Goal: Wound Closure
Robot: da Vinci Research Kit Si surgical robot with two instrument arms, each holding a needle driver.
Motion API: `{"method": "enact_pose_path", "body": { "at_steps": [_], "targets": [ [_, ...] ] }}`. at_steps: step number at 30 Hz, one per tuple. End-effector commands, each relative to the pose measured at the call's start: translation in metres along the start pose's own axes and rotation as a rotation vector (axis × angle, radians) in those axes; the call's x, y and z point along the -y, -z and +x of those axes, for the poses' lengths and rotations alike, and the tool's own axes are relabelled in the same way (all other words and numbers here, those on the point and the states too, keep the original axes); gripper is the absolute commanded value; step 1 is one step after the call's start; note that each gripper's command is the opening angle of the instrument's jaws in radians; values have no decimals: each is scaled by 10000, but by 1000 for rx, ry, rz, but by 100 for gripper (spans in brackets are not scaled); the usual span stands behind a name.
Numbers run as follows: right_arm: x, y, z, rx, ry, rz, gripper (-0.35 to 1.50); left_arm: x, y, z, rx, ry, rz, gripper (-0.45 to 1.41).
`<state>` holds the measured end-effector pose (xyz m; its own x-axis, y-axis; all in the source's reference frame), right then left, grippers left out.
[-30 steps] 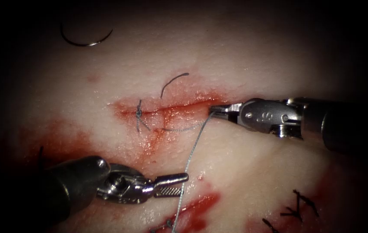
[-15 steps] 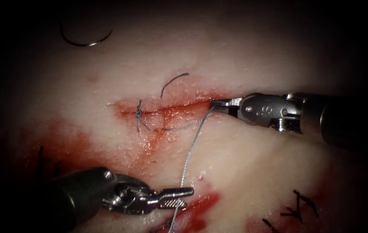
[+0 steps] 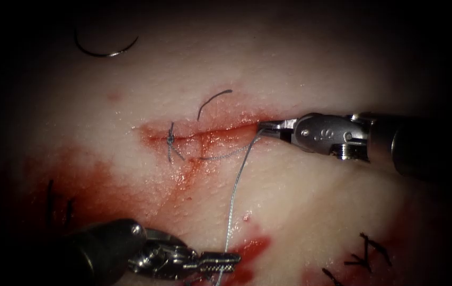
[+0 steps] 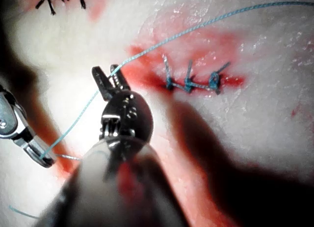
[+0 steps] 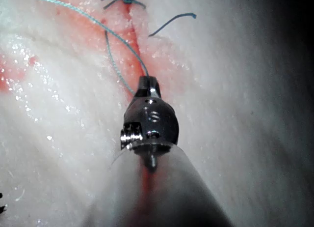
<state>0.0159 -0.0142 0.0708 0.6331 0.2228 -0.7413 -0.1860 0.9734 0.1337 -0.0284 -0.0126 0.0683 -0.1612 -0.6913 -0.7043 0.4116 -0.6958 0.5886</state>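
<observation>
We look down on the pale tissue, where a cut runs left to right through the middle, with one knot tied at its left part. At the right end of the cut, the right tool has its jaws pressed together on the thread. From that pinch the thread runs toward us to the left tool, which sits near us over a patch of red fluid. In the left wrist view the left tool's jaws stand slightly spread, with the thread lying against their tips, so they appear to hold nothing. The curved needle lies loose on the tissue at the far left, well apart from the cut, not in the tissue and held by neither tool. A short dark thread end rests just beyond the cut. In our judgement, handling this thread well means a firm right-hand pinch and even, gentle tension, so the knot and the cut's edges are not dragged.
</observation>
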Motion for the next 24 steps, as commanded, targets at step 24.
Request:
{"method": "enact_pose_path", "body": {
  "at_steps": [24],
  "targets": [
    [54,15,43,-93,-45,117,-35,-12,90,-21,288,223,176,-45]
  ]
}}
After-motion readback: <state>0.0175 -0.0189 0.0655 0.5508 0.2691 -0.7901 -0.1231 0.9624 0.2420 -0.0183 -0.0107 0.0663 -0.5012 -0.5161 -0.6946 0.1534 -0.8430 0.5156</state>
